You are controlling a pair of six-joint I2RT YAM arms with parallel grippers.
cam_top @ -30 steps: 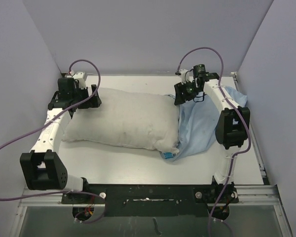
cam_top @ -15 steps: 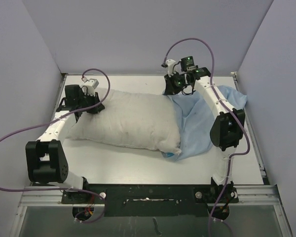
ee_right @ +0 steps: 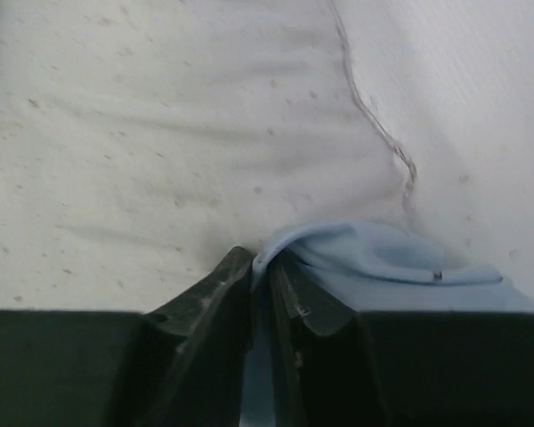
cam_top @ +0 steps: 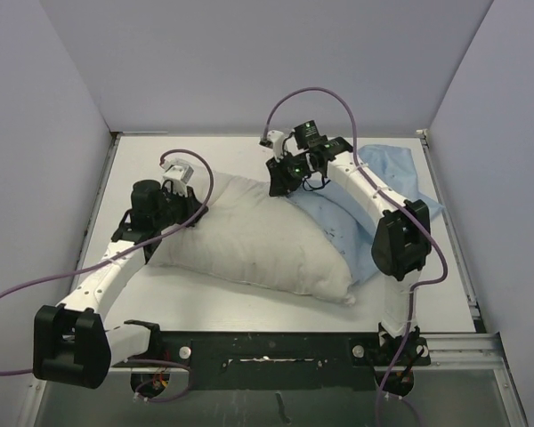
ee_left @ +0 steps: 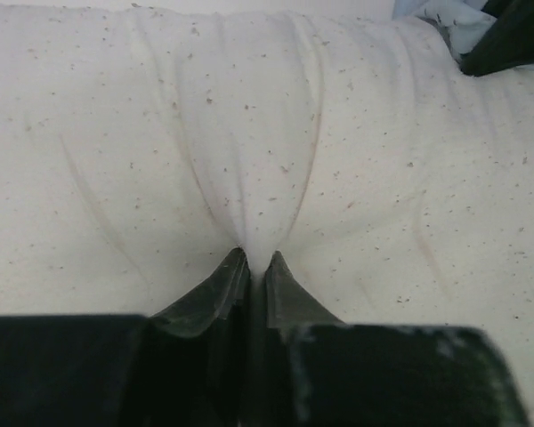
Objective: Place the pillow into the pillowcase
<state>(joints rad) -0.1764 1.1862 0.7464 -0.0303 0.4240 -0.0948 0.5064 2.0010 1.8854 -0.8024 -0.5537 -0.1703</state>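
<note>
- Pillow (cam_top: 249, 236): lies across the middle of the table (cam_top: 215, 307), long axis running from 10 o'clock to 4 o'clock. Nearly all of its off-white surface is exposed.
- Pillowcase (cam_top: 393, 169): light blue and wrinkled, at 2 to 3 o'clock on the table. It meets the pillow along the pillow's 1 to 4 o'clock edge.
- Left gripper (ee_left: 256, 262): jaws closed, pinching a fold of pillow fabric at the pillow's 10 o'clock end. Creases radiate from the pinch.
- Right gripper (ee_right: 262, 262): jaws closed on a blue hem of the pillowcase, held over the pillow at its 1 o'clock edge.
- Done, as judged: both grasps are made, and the case mouth appears to be brought against the pillow's end.
- Unverified: the pictures do not show whether any of the pillow is actually inside the opening.
- Outstanding, as judged: almost the full length of the pillow is yet to be covered. The 4 o'clock corner looks outside the case.
</note>
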